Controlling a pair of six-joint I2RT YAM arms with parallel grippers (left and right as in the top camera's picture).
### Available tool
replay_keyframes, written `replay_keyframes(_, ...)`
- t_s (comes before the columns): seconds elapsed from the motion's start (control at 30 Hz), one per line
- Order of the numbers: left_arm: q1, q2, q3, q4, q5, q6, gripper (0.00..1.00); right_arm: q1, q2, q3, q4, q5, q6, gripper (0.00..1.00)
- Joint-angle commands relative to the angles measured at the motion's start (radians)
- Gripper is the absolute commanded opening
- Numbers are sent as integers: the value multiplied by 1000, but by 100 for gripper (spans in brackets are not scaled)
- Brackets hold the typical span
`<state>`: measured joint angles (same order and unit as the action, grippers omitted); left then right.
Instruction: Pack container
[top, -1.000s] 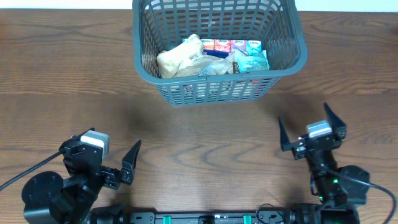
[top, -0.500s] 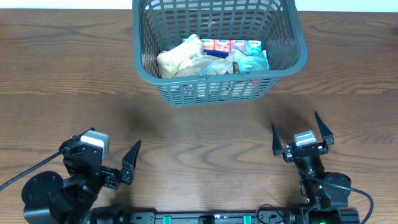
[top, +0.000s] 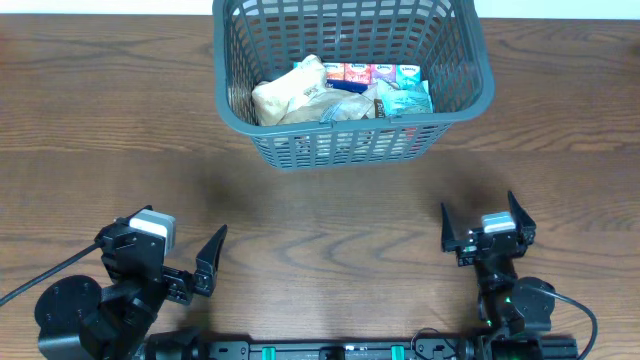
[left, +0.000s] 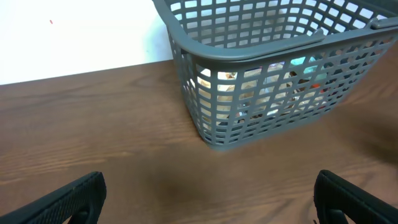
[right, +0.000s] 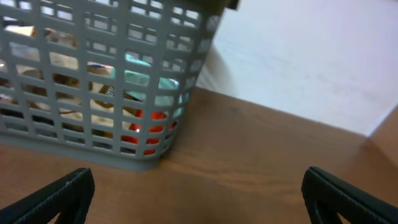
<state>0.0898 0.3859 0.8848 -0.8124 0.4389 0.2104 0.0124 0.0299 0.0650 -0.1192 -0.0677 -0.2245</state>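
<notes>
The container (top: 470, 105) is a large dark grey lattice basket at the far middle of the wooden table. It holds a tan packet (top: 285, 95), a pale blue packet (top: 405, 100) and a row of small coloured boxes (top: 370, 72). It also shows in the left wrist view (left: 205, 121) and the right wrist view (right: 81, 149). My left gripper (top: 205, 262) is open and empty at the near left; its fingers frame bare wood in its wrist view (left: 208, 199). My right gripper (top: 485, 222) is open and empty at the near right, fingers wide in its wrist view (right: 199, 196).
A white wall (left: 74, 37) runs behind the table's far edge. Bare brown wood (top: 330, 210) lies between the basket and both arms. The arm bases and a mounting rail (top: 330, 350) sit along the near edge.
My right arm has moved down toward the table and turned its gripper slightly. The left arm and the basket have not moved.
</notes>
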Motion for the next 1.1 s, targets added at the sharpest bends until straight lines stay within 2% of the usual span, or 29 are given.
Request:
replay_keyframes(0.0, 3, -3, -4, -3, 10, 13, 99, 8, -15, -9, -17, 101, 127, 99)
replay_keyframes(0.37, 3, -3, -4, -2, 10, 13, 99, 8, -25, -10, -34, 269, 277, 99)
replay_keyframes(0.83, 3, -3, -4, -3, 10, 13, 99, 8, -25, -10, -58, 270, 275, 99)
replay_keyframes(1.07, 3, -3, -4, -3, 10, 13, 99, 8, -25, -10, -64, 195, 134, 99)
